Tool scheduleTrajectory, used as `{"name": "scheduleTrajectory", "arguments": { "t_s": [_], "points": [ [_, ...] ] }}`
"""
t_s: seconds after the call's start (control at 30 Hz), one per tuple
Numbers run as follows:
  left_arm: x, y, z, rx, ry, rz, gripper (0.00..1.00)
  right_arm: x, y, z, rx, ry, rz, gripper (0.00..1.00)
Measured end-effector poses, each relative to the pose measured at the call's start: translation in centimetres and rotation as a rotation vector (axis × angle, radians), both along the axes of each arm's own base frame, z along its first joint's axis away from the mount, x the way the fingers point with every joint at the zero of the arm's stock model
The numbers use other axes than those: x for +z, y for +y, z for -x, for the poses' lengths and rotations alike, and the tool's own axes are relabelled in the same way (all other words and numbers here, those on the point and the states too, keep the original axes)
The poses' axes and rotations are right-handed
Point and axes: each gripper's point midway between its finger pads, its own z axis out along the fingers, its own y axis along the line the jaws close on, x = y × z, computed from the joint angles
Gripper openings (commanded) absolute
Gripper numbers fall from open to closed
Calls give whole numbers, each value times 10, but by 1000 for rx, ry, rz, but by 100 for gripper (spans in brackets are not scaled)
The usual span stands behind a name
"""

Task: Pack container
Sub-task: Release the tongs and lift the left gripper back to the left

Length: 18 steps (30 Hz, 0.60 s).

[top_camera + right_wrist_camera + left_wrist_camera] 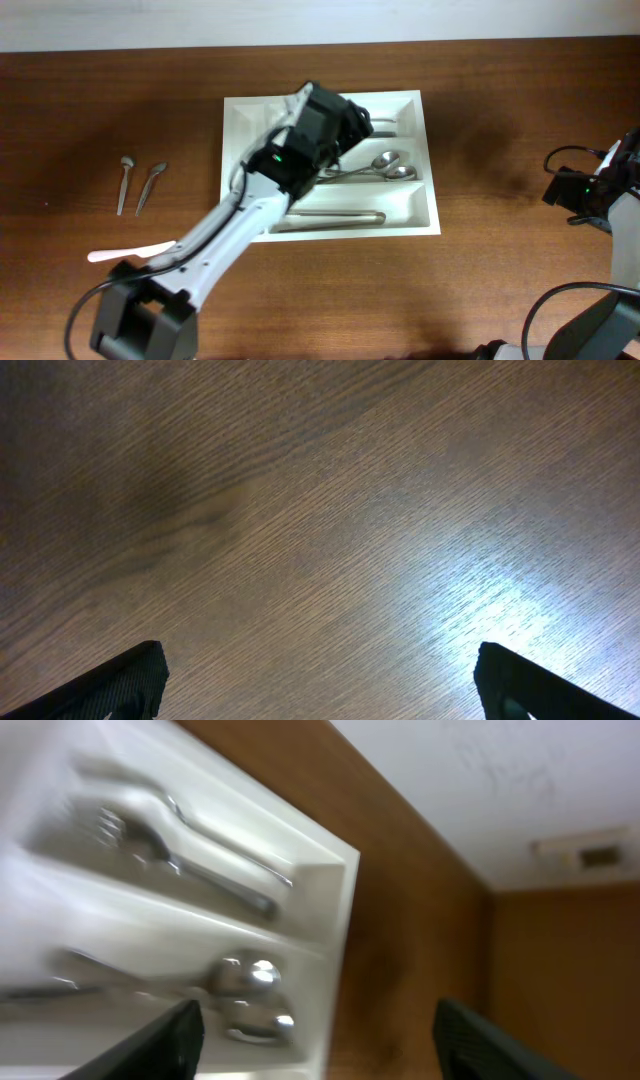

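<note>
The container (248, 122), a white tray with several compartments, was seen on the table (500, 110). The left pincer (318, 1016) was held directly above the container, over the middle of its upper and middle long compartments. In the left wrist view the fingers (165, 1042) of this pincer were spread wide apart and nothing was held between them. The right rim of the container was seen below the gap. In the overhead view the pincer's fingers were hidden by the left arm (230, 225), which was stretched across the left part of the container.

In the upper long compartment forks (140, 840) were laid. In the middle long compartment spoons (390, 166) were laid, with their bowls toward the right rim. In the lowest long compartment a long metal utensil (335, 216) was laid lengthwise; its kind could not be told.

Well to the left of the container, two small spoons (123, 187) were laid side by side on the table. A white flat utensil (130, 252) was seen further from the container, beside the left arm.

The right pincer (320, 660) was held well to the right of the container, over bare table. Its fingers were also wide apart, and nothing was gripped.
</note>
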Motion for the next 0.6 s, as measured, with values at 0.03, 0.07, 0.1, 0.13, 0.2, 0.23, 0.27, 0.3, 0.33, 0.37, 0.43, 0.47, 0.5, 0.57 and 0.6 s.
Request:
{"name": "scheduleTrajectory", "arguments": {
  "t_s": [0.03,0.07,0.1,0.13,0.2,0.23,0.27,0.3,0.33,0.37,0.43,0.47,0.5,0.57,0.6],
  "points": [
    [5,9,1,-36,-9,-60,83,0,0,0,-1,0,0,99],
    [10,20,2,-72,-25,-122,86,0,0,0,0,0,0,99],
    [15,30,3,-101,-38,-173,87,0,0,0,0,0,0,99],
    [21,41,4,-127,-48,-221,95,0,0,0,0,0,0,99],
    [31,69,8,-167,-67,-317,99,0,0,0,0,0,0,99],
    [36,84,9,-174,-71,-359,99,0,0,0,0,0,0,99],
    [39,100,11,-171,-71,-397,99,0,0,0,0,0,1,99],
    [42,116,14,-161,-65,-431,99,0,0,0,0,0,0,99],
    [45,133,15,-146,-60,-465,99,0,0,0,-1,0,0,99],
    [48,147,16,-129,-56,-489,99,0,0,0,-1,0,0,99],
    [51,176,17,-87,-39,-529,99,0,0,0,-1,0,0,99],
    [50,189,17,-68,-26,-545,99,0,0,0,-1,0,0,99],
    [49,201,18,-53,-12,-563,100,0,0,0,-1,0,0,99],
    [45,225,19,-28,18,-610,100,0,0,0,-1,0,0,99],
    [44,237,18,-18,27,-637,100,0,0,0,0,0,1,99]
  ]
}}
